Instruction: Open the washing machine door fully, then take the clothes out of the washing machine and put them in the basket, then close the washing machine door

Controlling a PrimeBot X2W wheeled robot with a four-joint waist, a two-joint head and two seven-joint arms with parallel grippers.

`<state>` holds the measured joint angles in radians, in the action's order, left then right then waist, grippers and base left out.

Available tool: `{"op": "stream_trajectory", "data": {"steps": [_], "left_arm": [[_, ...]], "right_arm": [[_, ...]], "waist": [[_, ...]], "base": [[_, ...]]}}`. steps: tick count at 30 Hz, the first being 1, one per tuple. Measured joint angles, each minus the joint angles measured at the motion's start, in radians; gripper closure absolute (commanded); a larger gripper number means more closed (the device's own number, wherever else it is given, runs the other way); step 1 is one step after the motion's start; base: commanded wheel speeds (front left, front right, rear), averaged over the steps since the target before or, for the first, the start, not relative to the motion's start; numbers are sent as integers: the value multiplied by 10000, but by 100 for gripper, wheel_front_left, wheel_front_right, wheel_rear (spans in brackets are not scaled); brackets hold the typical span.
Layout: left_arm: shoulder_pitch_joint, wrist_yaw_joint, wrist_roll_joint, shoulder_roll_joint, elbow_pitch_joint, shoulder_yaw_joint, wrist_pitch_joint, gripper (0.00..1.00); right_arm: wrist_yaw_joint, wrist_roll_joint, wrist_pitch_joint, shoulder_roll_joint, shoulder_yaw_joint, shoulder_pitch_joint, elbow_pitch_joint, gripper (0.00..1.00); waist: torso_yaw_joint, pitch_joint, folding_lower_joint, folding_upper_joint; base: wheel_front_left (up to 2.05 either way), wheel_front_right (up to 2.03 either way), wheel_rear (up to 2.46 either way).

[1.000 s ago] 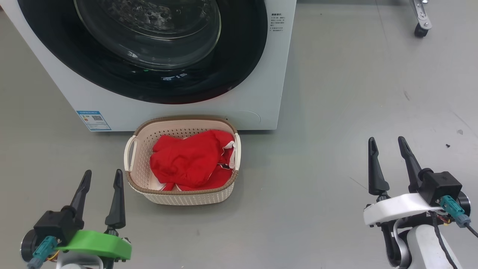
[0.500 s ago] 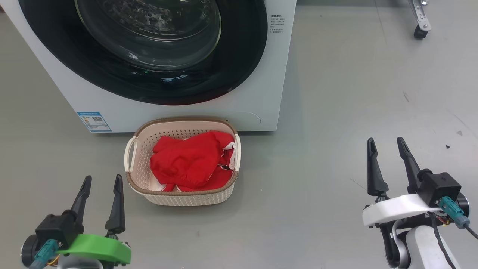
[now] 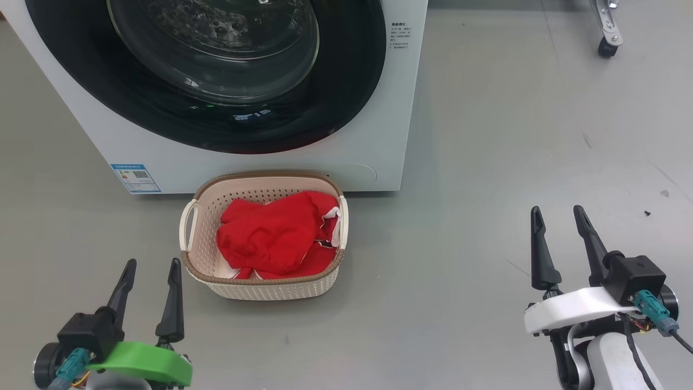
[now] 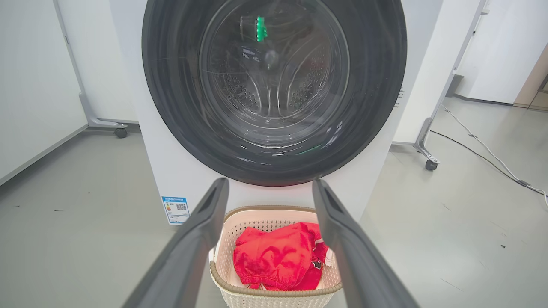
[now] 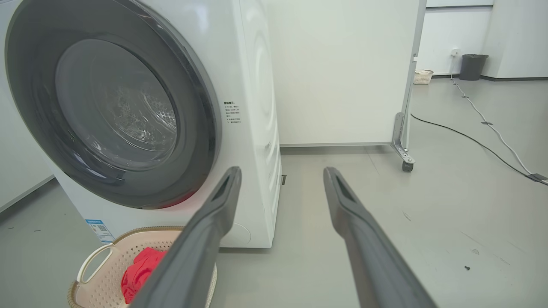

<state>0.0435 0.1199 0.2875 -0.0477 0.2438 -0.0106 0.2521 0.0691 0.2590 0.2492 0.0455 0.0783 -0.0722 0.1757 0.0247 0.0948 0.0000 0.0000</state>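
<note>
On the floor just before the washing machine point(image 3: 398, 108), the basket point(image 3: 260, 290) holds the red clothes point(image 3: 265, 238) and the washing machine door point(image 3: 346, 81) looks shut, and the left gripper point(image 3: 153, 262) and the right gripper point(image 3: 556, 208) hover low, fingers apart and empty.

We're getting bright, even overhead light across the grey floor point(image 3: 487, 135), with just a soft shadow pooling under the basket point(image 3: 270, 290) and along the right side of the washing machine point(image 3: 398, 119). The glossy washing machine door point(image 3: 346, 81) throws back pale streaks and a small green glint, and in the left wrist view its clear centre looks hazy and smeared. In both wrist views the fingers point(image 4: 188, 252) loom soft and out of focus, and straight lines lean and bow towards the borders.
</note>
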Motion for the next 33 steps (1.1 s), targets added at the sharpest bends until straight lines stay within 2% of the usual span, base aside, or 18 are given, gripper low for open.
{"op": "stream_trajectory", "data": {"steps": [33], "left_arm": [[-35, 15, 468, 15, -265, -196, 0, 0]], "right_arm": [[17, -31, 2, -10, 58, 57, -8, 0]], "waist": [[50, -50, 0, 0]], "base": [[0, 0, 0]]}}
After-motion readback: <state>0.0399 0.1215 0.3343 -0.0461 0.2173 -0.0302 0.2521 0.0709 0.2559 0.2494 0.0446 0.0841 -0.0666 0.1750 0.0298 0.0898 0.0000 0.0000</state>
